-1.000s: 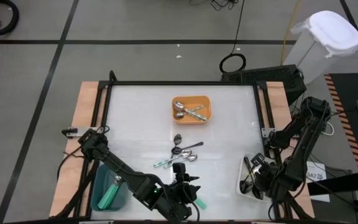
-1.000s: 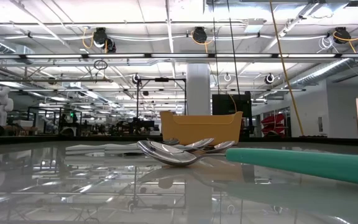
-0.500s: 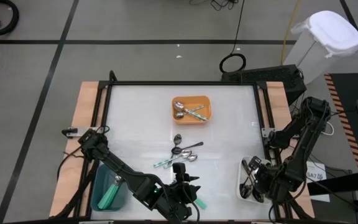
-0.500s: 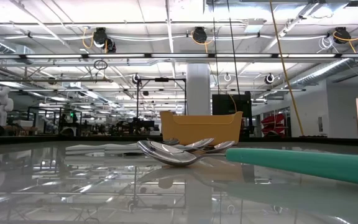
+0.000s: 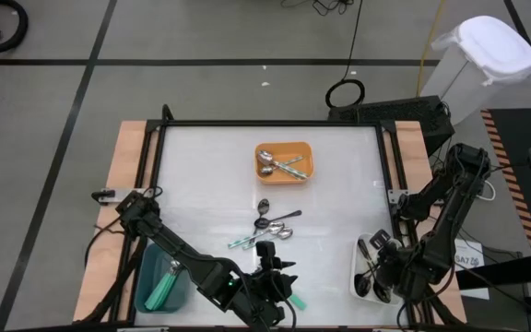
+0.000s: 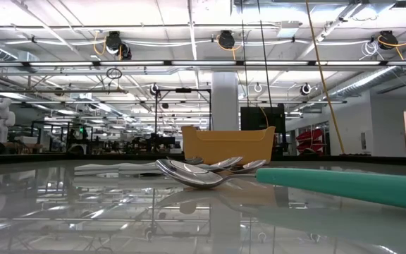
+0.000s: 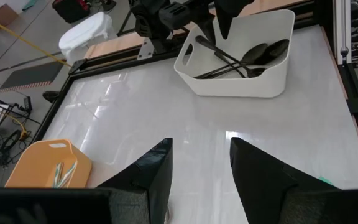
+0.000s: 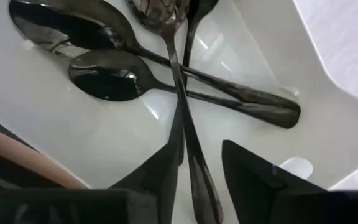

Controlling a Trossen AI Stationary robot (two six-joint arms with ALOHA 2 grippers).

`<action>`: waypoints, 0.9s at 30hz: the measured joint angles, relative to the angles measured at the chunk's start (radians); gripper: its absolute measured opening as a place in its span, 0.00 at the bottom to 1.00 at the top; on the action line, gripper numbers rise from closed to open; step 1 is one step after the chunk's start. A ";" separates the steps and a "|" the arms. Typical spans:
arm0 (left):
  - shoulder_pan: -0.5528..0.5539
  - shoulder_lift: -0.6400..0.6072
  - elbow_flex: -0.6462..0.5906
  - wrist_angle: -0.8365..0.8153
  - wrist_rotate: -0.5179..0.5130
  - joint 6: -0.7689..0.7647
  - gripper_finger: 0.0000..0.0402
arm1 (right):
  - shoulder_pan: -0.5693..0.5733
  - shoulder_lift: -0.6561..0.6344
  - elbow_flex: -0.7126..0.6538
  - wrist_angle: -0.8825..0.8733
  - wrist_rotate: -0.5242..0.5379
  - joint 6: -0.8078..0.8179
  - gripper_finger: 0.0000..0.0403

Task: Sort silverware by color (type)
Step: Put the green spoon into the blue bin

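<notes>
My right gripper (image 8: 199, 146) hangs open, pointing down over the white tray (image 5: 359, 281) at the table's near right. Several black spoons (image 8: 166, 81) lie crossed on the tray's floor. One spoon's handle (image 8: 194, 168) runs under the gap between the fingers. My left gripper (image 7: 201, 168) stands open near the front edge with nothing between its fingers, and a teal-handled spoon (image 5: 295, 301) lies on the table beside it. More loose spoons (image 5: 273, 226) lie at mid-table.
An orange tray (image 5: 284, 161) holding spoons stands at the far middle. A teal tray (image 5: 146, 277) with teal-handled spoons sits at the near left. In the low view the silver spoons (image 6: 203, 173) lie in front of the orange tray (image 6: 228, 144).
Over the white tray my right gripper has tipped slightly. A black spoon beneath it now lies with the others in the tray.
</notes>
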 joint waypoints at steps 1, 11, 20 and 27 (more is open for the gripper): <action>0.000 0.000 0.000 0.000 0.000 0.000 0.40 | 0.000 0.000 0.000 -0.007 -0.001 0.011 0.31; 0.011 0.000 0.000 -0.045 0.001 -0.001 0.40 | 0.000 0.000 0.136 -0.086 0.037 0.175 0.29; 0.035 0.008 0.000 -0.248 0.093 -0.129 0.40 | 0.000 -0.001 0.293 0.102 0.576 0.207 0.25; 0.056 0.047 0.000 -0.311 0.185 -0.147 0.40 | -0.002 -0.001 0.289 0.201 0.836 0.080 0.25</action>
